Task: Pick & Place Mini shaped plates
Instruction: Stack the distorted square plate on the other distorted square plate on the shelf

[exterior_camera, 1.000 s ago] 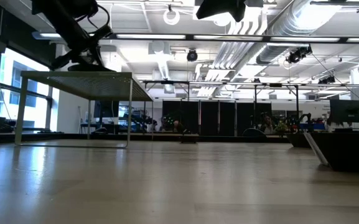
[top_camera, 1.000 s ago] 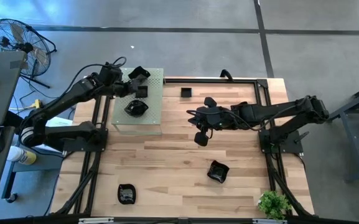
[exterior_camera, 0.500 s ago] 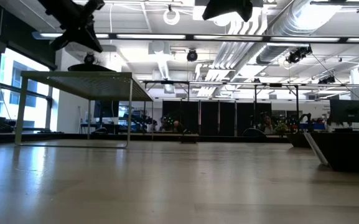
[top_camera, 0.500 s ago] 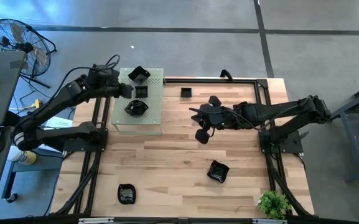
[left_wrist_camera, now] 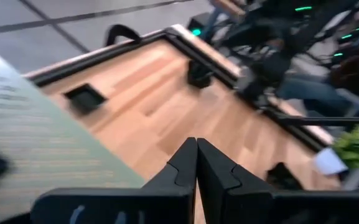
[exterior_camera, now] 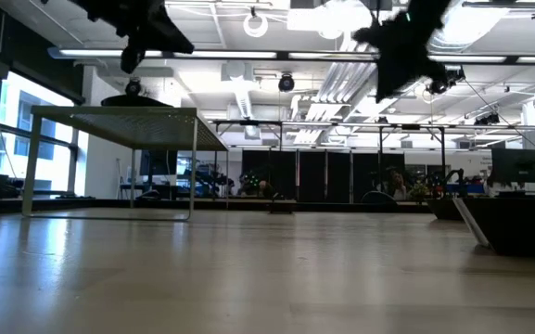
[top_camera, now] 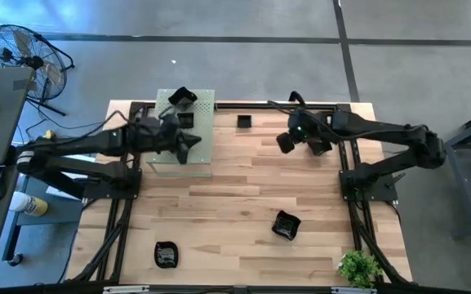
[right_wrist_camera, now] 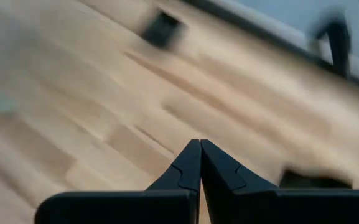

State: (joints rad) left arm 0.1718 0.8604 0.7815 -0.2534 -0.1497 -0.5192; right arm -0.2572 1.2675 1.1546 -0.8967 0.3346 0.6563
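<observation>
Glossy black mini plates are scattered about. Three sit on the pale green perforated board (top_camera: 205, 110): a wavy one (top_camera: 182, 98), a square one (top_camera: 186, 119) and another near its near edge. A tiny square plate (top_camera: 244, 122) lies on the wood near the far edge, also in the left wrist view (left_wrist_camera: 84, 98). A wavy plate (top_camera: 286, 225) and another plate (top_camera: 166, 254) lie toward the near edge. My left gripper (top_camera: 190, 144) (left_wrist_camera: 196, 149) hovers shut over the board's near right part, hiding the third plate there from above. My right gripper (top_camera: 285, 143) (right_wrist_camera: 200, 149) hangs shut above the far middle of the table.
The board (exterior_camera: 114, 113) stands raised on thin legs at the table's far left. A black frame rail (top_camera: 300, 104) runs along the far edge. A small green plant (top_camera: 357, 267) stands at the near right corner. Bare wood lies in the table's middle.
My left gripper has swung from the board's far left across it toward the near right. My right gripper has drawn back from the table's middle toward the far edge and to the right. The plates that show have stayed where they were.
</observation>
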